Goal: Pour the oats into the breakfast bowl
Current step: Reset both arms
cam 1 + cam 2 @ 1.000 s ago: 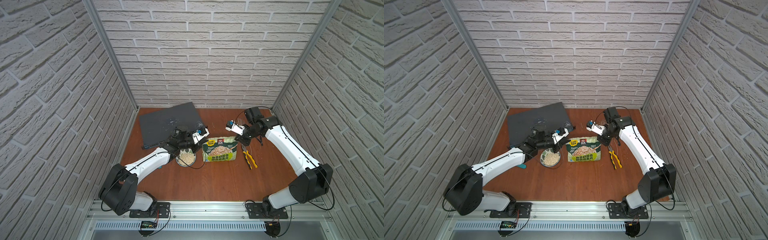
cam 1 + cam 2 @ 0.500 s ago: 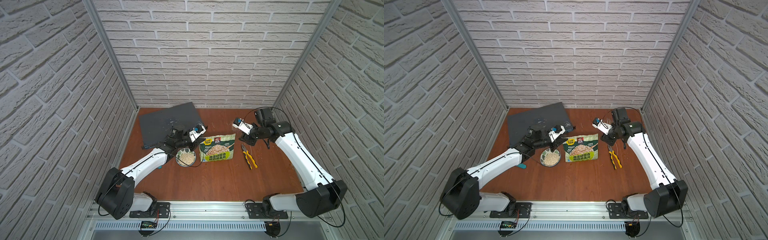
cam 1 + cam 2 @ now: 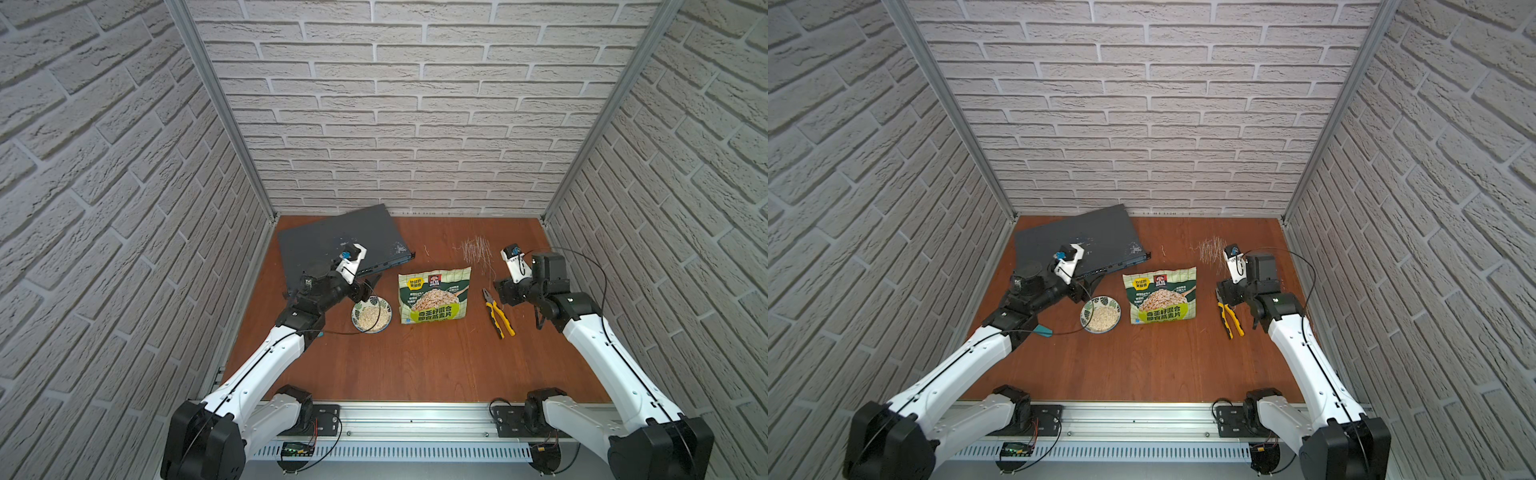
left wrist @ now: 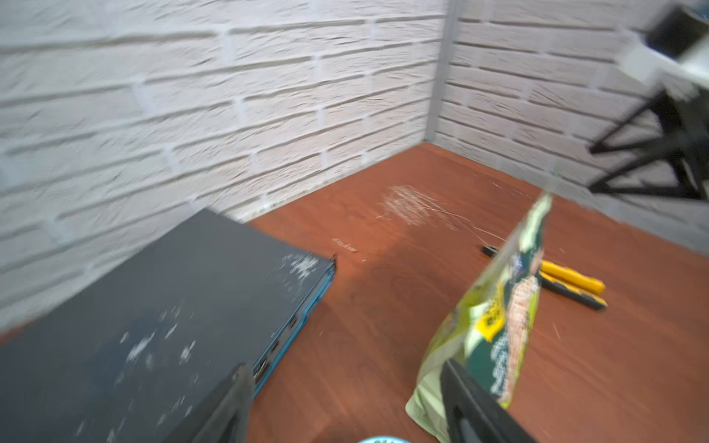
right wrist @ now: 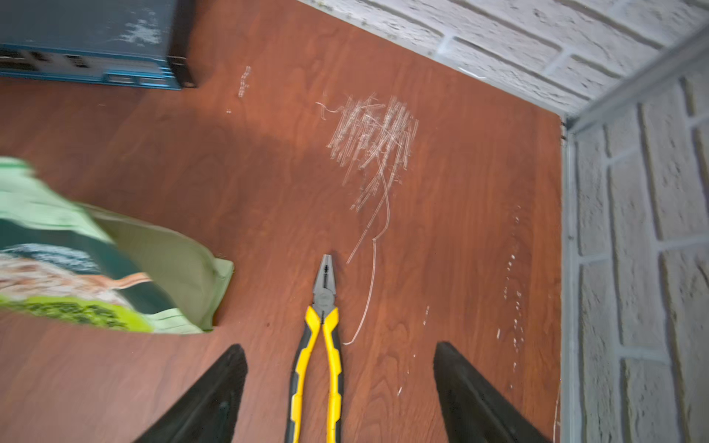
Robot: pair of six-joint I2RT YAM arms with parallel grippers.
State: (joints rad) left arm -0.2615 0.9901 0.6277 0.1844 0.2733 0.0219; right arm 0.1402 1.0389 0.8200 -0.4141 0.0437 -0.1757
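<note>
Oats (image 3: 371,320) are being shown heaped in the breakfast bowl (image 3: 365,302) toward the bench's (image 3: 415,365) left edge, beside the ungripped pouch (image 3: 434,299); left gripper (image 4: 344,370) and right gripper (image 5: 339,347) are being held spread, empty, and should be lifted straight clear.

- Both top views: mounted high over the near edge, tilted down toward the far brick wall (image 3: 415,124); whole desk (image 3: 415,365) in frame, near-identical.
- Left wrist: low, close, motion-blurred; faces the far right corner.
- Right wrist: close above the desk, angled down toward the far right corner.
- Wrist views share pouch (image 4: 495,318), pliers (image 4: 571,279), dark flat box (image 4: 153,326); all three also in both top views.
</note>
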